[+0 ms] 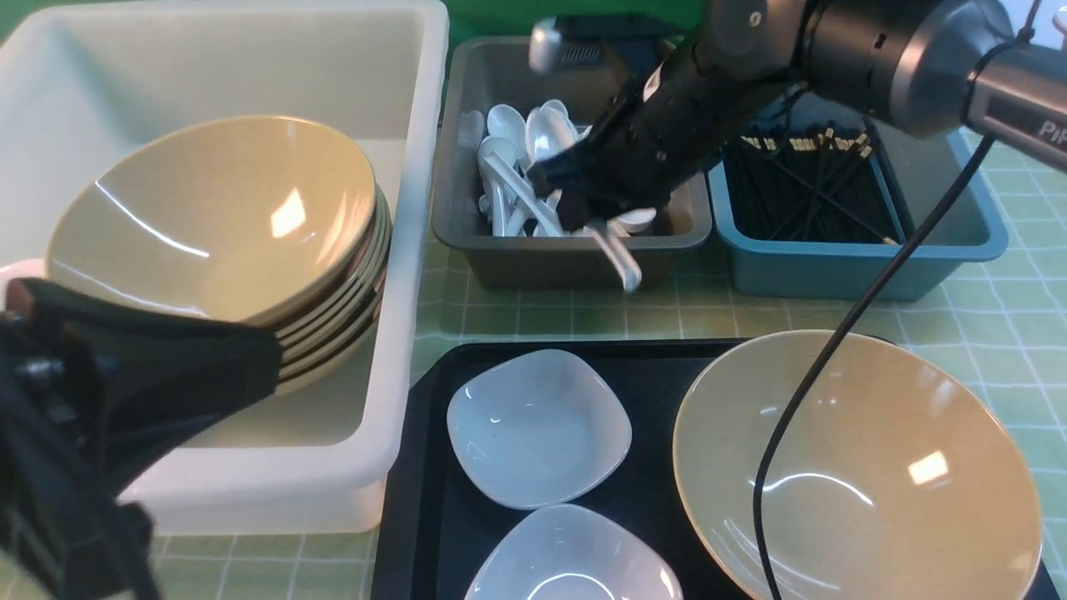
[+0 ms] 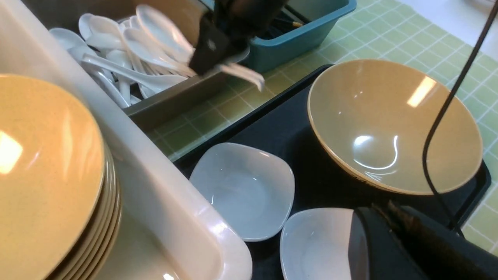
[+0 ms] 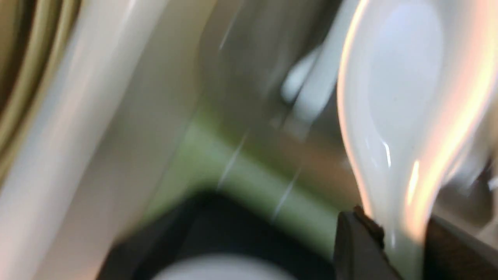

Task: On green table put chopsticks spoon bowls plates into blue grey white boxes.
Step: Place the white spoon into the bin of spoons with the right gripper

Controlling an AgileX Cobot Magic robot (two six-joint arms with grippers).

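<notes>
Glossy spoon (image 1: 623, 260), glossy bowls (image 1: 867, 467), smooth plastic boxes (image 1: 250, 487)

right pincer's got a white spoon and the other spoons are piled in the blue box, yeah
Not quite. The right pincer does grip a white spoon, but the other spoons are piled in the dark grey box, not the blue one. The blue box holds the chopsticks. The front view shows this plainly.
</notes>
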